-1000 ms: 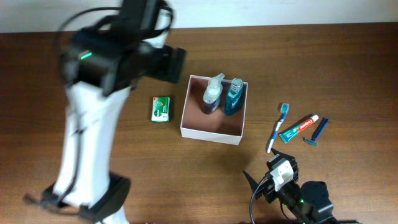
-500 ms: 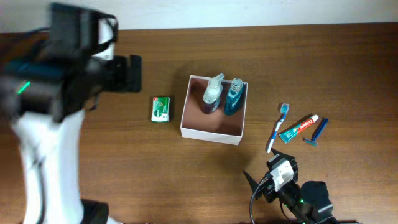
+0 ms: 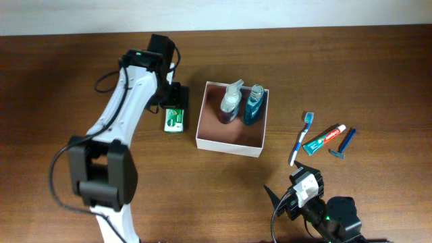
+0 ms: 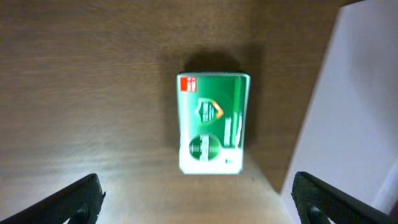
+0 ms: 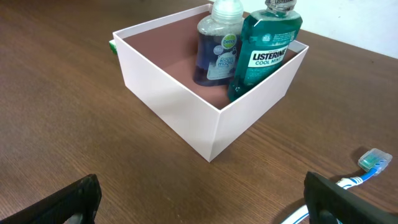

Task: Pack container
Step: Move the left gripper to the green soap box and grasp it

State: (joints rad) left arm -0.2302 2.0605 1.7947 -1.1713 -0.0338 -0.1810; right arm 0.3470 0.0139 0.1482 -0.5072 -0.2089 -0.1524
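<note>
The container [image 3: 229, 142] is a white square box with a reddish-brown inside, at the table's middle. In it stand a clear pump bottle [image 3: 230, 102] and a blue-green Listerine bottle [image 3: 254, 103]. My left gripper [image 3: 174, 101] is open and empty, just above and behind the green soap box [image 3: 175, 121], which lies left of the container. In the left wrist view the soap box [image 4: 211, 122] lies flat ahead of my open gripper [image 4: 199, 205], with the container's white wall [image 4: 354, 112] on the right. My right gripper [image 3: 291, 194] is open and empty near the front edge; its view shows the container [image 5: 186, 106].
A toothbrush [image 3: 302, 138], a toothpaste tube [image 3: 324, 140] and a blue razor [image 3: 344, 143] lie on the wood table right of the container. The toothbrush head [image 5: 376, 160] shows in the right wrist view. The left arm [image 3: 115, 135] spans the table's left side.
My left arm, earlier a raised blur at the left, has swung down and now reaches over the green soap box. The right arm and all objects have not moved.
</note>
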